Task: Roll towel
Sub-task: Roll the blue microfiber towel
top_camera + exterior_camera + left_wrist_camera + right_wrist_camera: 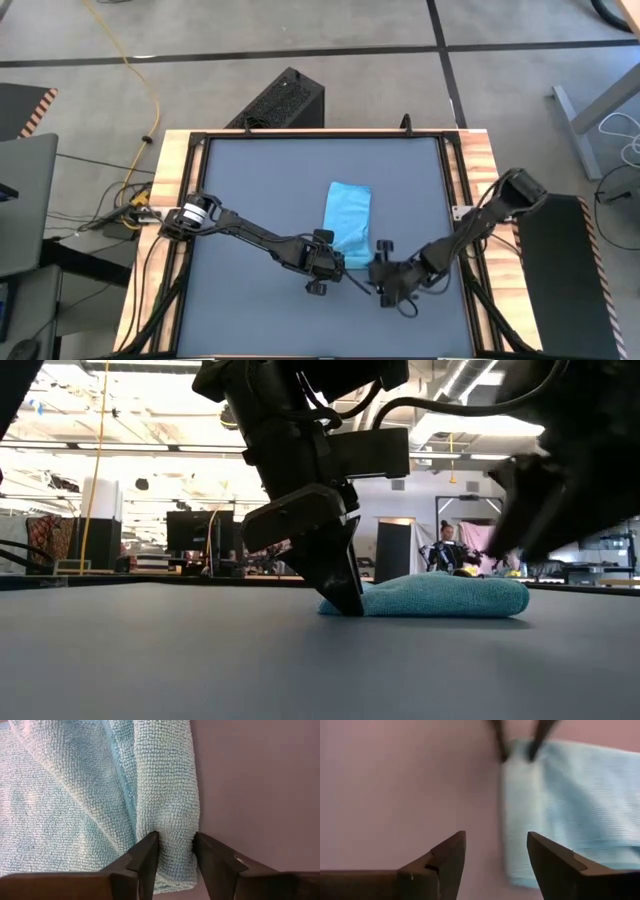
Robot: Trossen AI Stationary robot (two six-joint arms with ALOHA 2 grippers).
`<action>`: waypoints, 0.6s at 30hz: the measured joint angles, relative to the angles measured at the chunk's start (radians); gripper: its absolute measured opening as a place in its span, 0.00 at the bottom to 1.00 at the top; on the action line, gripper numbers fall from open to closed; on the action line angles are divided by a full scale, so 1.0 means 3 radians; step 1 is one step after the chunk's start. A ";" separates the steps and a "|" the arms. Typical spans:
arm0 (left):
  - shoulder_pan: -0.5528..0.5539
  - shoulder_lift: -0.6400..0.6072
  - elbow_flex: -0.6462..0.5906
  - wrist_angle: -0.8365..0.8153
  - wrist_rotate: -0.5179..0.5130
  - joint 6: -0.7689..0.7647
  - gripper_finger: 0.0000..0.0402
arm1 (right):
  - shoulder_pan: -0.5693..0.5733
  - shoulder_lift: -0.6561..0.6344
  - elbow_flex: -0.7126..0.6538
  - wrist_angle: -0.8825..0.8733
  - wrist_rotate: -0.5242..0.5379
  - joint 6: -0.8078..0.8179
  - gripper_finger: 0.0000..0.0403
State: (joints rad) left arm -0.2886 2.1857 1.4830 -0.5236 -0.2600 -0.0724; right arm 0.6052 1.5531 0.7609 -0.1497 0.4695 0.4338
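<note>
The dark grey bench [260, 190] stands on a grey floor [350, 25]; the low view alone shows the workshop and a seated person [447, 546] behind. The towel [348, 218] lies folded right of centre, long axis running near to far. The left end effector [176, 857] pinches its near edge fold; the right end effector [496, 856] hovers wide, apart.

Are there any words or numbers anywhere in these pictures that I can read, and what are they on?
None can be read.
Small sky-blue soft cloth towel: plain, no label showing.
Dark grey tabletop: no writing.
Left gripper and right gripper: no markings showing.
Room behind the table in the low view: any signs are too small and blurred to read.
</note>
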 joint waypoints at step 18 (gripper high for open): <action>-0.0020 0.0001 0.0000 -0.0005 0.0010 -0.0073 0.31 | 0.0012 0.0570 0.0272 0.0178 0.0585 -0.0886 0.44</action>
State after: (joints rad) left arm -0.2947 2.1860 1.4830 -0.5251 -0.2568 -0.0944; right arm 0.6087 1.7242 0.8425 -0.0965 0.6450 0.1681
